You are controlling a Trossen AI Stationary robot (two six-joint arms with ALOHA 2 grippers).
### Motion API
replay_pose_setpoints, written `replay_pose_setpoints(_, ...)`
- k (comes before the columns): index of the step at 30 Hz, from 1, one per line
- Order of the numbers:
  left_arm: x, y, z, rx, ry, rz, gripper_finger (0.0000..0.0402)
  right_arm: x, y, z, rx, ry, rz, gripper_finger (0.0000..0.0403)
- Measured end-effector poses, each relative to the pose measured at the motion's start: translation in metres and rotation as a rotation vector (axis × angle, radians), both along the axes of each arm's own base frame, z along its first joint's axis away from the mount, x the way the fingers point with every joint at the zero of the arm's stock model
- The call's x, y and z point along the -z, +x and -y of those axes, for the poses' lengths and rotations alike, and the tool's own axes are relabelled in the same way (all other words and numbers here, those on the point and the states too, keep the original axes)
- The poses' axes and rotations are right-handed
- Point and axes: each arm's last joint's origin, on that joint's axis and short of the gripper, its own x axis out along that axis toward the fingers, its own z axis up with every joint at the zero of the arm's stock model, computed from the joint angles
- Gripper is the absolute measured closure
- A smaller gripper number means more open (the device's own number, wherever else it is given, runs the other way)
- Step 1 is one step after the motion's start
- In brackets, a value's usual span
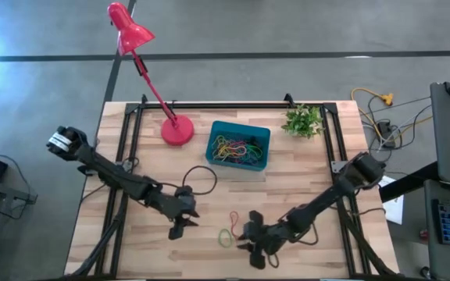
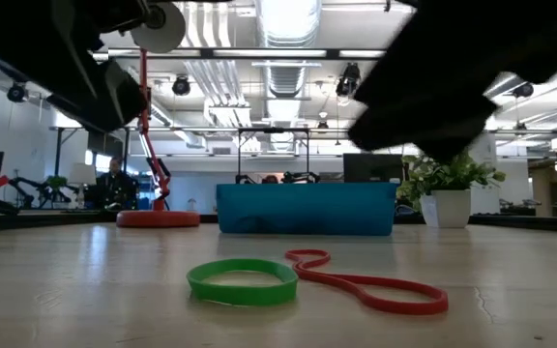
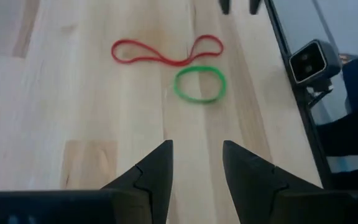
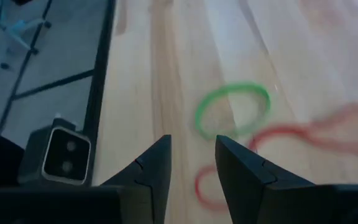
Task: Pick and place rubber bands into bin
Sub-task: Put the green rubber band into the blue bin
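The teal bin (image 1: 239,146) stands at the table's far middle with several coloured rubber bands in it; it also shows in the low view (image 2: 306,208). A green band (image 1: 225,236) and a red band (image 1: 233,221) lie flat on the table near the front edge, touching or nearly so. Both also show in the low view (green (image 2: 243,281), red (image 2: 370,283)). My left gripper (image 1: 181,225) is open and empty, left of the bands (image 3: 199,84). My right gripper (image 1: 244,236) is open and empty, just right of the green band (image 4: 233,111).
A red lamp stands with its round base (image 1: 177,130) left of the bin. A small potted plant (image 1: 303,120) is at the far right. A black cable loop (image 1: 201,178) lies between the left arm and the bin. A small camera (image 3: 314,59) sits at the table's front edge.
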Motion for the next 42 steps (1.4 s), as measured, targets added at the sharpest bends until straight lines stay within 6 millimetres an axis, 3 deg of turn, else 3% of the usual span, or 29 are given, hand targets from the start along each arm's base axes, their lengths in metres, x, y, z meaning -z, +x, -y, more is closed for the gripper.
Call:
replay_pose_setpoints(4, 0.009, -0.003, 0.0, -0.033, -0.03, 0.007, 0.0278, 0.001, 0.025, -0.004, -0.034, -0.084, 0.012, 0.0296)
replay_pose_setpoints(10, 0.014, -0.008, 0.003, -0.059, -0.081, -0.009, 0.0278, 0.016, 0.055, 0.011, 0.073, -0.114, -0.132, 0.0304)
replay_pose_setpoints(15, 0.013, -0.01, 0.008, -0.042, -0.089, -0.009, 0.0278, 0.016, 0.074, 0.014, 0.031, -0.122, -0.124, 0.0304)
replay_pose_setpoints(24, 0.013, -0.014, 0.014, -0.067, -0.07, 0.005, 0.0278, 0.021, 0.071, 0.022, 0.051, -0.211, -0.25, 0.0296)
replay_pose_setpoints(42, 0.015, -0.015, 0.012, -0.112, -0.021, 0.026, 0.0278, 0.033, 0.075, 0.023, -0.008, -0.214, -0.267, 0.03)
